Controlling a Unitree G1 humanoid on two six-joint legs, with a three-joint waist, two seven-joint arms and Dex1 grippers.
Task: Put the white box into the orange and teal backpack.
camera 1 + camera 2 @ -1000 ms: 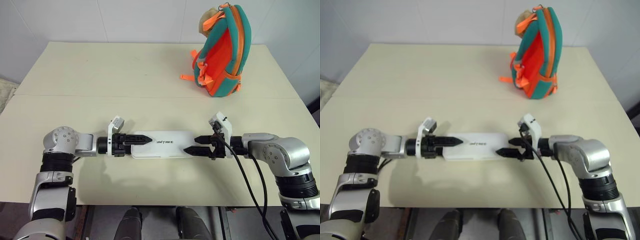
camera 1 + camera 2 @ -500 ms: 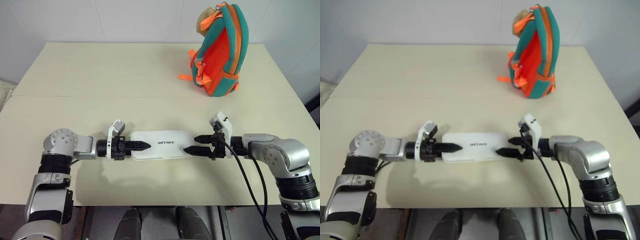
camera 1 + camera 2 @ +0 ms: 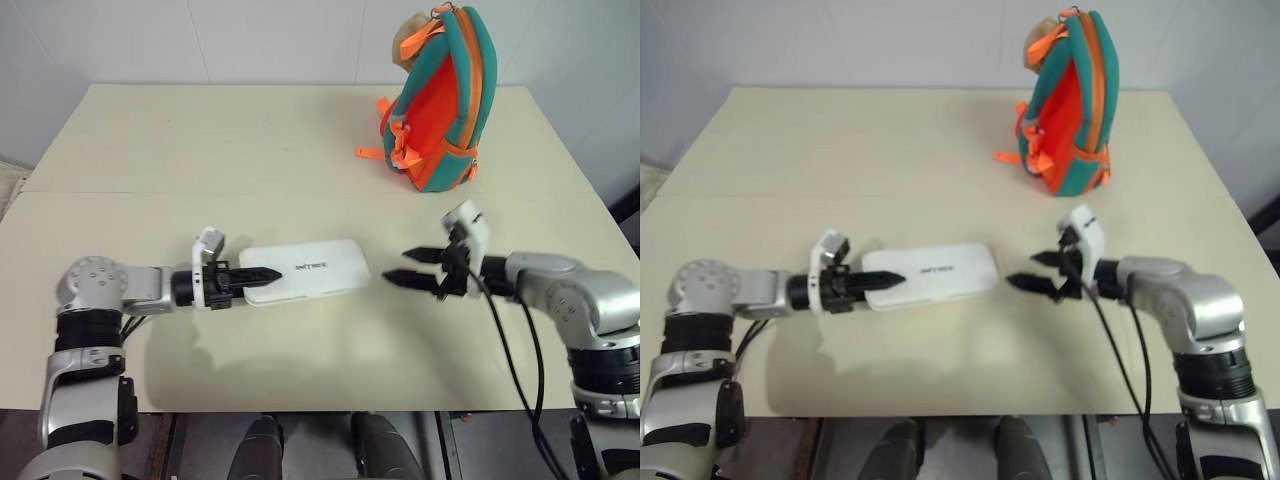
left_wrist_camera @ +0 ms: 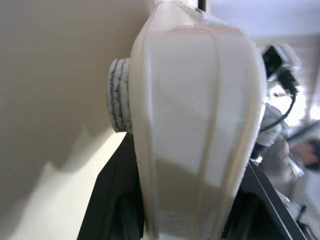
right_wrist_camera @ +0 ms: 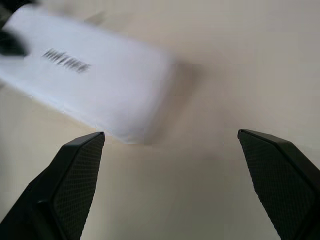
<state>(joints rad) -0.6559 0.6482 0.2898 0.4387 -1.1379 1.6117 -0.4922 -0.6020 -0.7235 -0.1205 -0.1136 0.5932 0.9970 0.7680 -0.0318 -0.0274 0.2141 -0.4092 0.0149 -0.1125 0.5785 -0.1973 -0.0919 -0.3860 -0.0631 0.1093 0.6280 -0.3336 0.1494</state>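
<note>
The white box (image 3: 310, 270) lies flat over the near middle of the table, dark lettering facing up. My left gripper (image 3: 262, 275) is shut on its left end, and in the left wrist view the box (image 4: 195, 125) stands between the black fingers (image 4: 112, 200). My right gripper (image 3: 397, 266) hovers open a short way off the box's right end, touching nothing. Its wrist view shows the box (image 5: 95, 85) beyond the spread fingers (image 5: 75, 170). The orange and teal backpack (image 3: 445, 100) stands upright at the far right of the table, a beige plush piece at its top.
The beige table (image 3: 200, 140) stretches wide between the box and the backpack, with a seam running across its middle. A white wall runs along the table's far edge. The near edge lies just under both arms.
My left gripper has shut on the box's left end and drawn it leftward. The right gripper, which straddled the box's right end, has pulled away to the right and up, still open.
</note>
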